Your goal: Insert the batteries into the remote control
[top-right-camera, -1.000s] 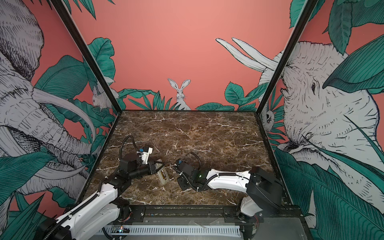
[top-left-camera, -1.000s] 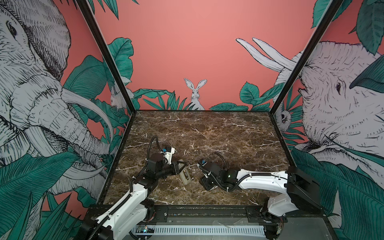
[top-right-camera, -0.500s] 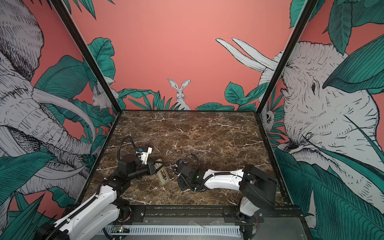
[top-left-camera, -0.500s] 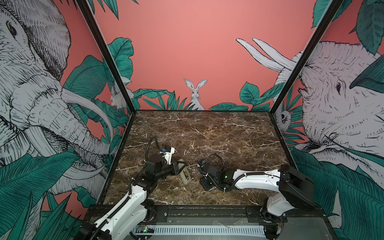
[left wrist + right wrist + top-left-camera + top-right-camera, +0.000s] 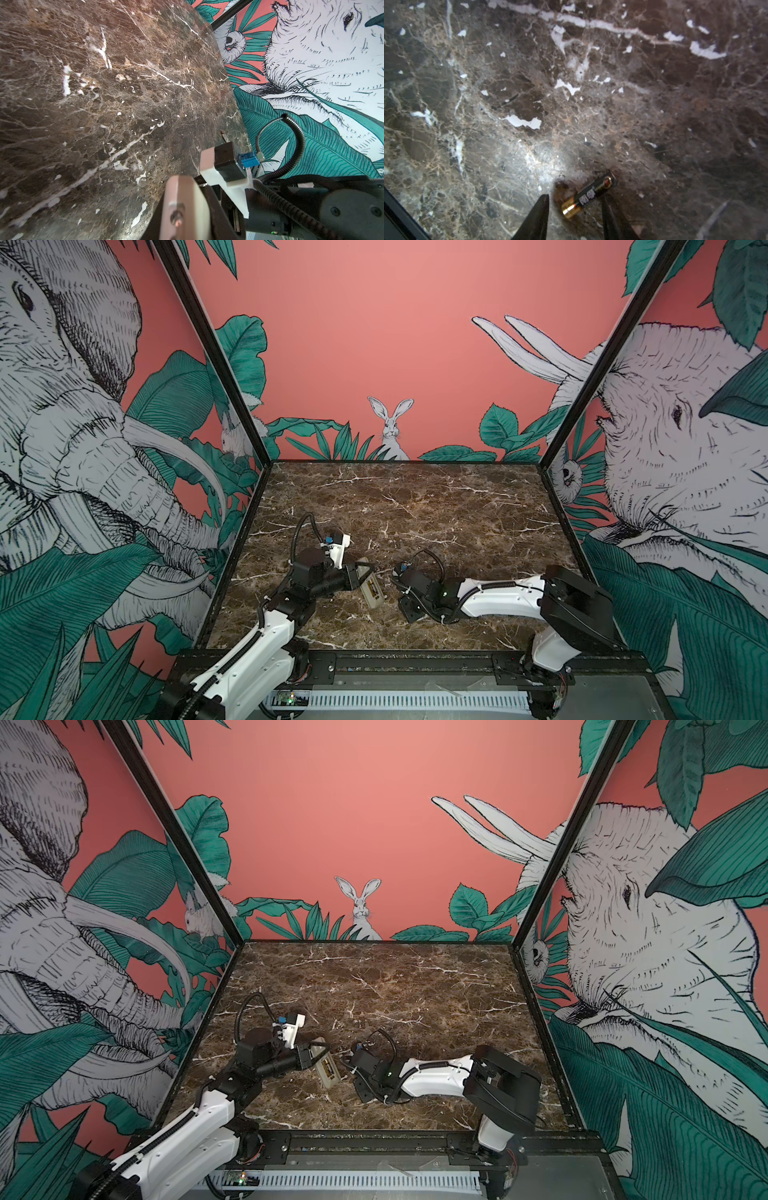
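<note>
Down on the table (image 5: 415, 497) it's all dark brown marble with white veins, glossy enough to throw a bright glare patch in the right wrist view. Walls (image 5: 374, 323) around it are coral pink with a big jungle mural: elephants (image 5: 62, 406) on both sides, green leaves everywhere, and a little rabbit (image 5: 390, 427) peeking up at the back. Black posts (image 5: 216, 356) run up the two back corners.

Both arms sit low near the front edge. Left gripper (image 5: 360, 572) is clamped on the far end of the remote (image 5: 371, 588), which is back-side up and slanted. Can't tell if its near end touches the marble. Something goldish shows in the bay, too small to call.

Right gripper (image 5: 575, 204) points down at the marble, just right of the remote in both top views. Its fingers (image 5: 539, 209) are apart with a battery (image 5: 591, 192) lying flat between them. One finger looks right against it, the other stands clear.
</note>
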### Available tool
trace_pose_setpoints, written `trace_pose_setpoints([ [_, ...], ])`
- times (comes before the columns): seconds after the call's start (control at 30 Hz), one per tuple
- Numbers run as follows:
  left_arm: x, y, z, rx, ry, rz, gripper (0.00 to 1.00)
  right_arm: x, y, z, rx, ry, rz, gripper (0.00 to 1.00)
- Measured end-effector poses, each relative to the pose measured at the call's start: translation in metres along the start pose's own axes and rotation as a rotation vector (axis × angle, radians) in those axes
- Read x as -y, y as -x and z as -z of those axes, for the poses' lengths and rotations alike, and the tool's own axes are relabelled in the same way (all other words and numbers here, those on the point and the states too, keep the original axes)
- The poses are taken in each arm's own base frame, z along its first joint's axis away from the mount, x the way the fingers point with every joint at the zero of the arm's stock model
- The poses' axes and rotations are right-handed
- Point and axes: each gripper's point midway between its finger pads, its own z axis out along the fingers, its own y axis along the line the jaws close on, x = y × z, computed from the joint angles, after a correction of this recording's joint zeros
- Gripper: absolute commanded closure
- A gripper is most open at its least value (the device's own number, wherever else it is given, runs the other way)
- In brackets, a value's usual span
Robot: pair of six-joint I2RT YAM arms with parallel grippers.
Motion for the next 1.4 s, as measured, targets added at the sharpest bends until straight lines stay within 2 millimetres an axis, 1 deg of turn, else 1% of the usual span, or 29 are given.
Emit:
trace_pose_setpoints([
  [0.07,0.001,0.000,0.000,-0.001,-0.005,-0.002,1.00,0.000,0.000,-0.001,-0.003,-0.002,0.000,0.61],
  [0.2,0.000,-0.002,-0.001,-0.008,-0.010,-0.001,1.00,0.002,-0.001,-0.002,-0.009,-0.015,0.002,0.67],
  [0.3,-0.001,-0.005,-0.001,-0.013,-0.012,0.001,1.00,0.004,-0.001,-0.002,-0.015,-0.028,0.003,0.67],
  [0.4,-0.003,-0.007,-0.001,-0.018,-0.011,-0.002,1.00,0.005,-0.001,-0.002,-0.019,-0.034,0.003,0.64],
  [0.7,-0.001,-0.007,0.000,-0.013,-0.017,-0.024,1.00,0.005,0.000,-0.003,-0.031,-0.050,0.006,0.67],
  [0.83,0.001,-0.006,0.001,-0.008,-0.021,-0.035,1.00,0.007,0.000,-0.003,-0.030,-0.060,0.006,0.74],
  [1.17,0.000,-0.008,0.002,-0.013,-0.017,-0.042,1.00,0.014,-0.002,-0.002,-0.022,-0.082,0.004,0.82],
  [1.27,0.001,-0.008,0.002,-0.011,-0.018,-0.044,1.00,0.017,-0.002,-0.001,-0.020,-0.090,0.007,0.86],
  [1.4,0.001,-0.007,0.003,-0.010,-0.019,-0.044,1.00,0.019,-0.002,-0.001,-0.020,-0.093,0.011,0.89],
])
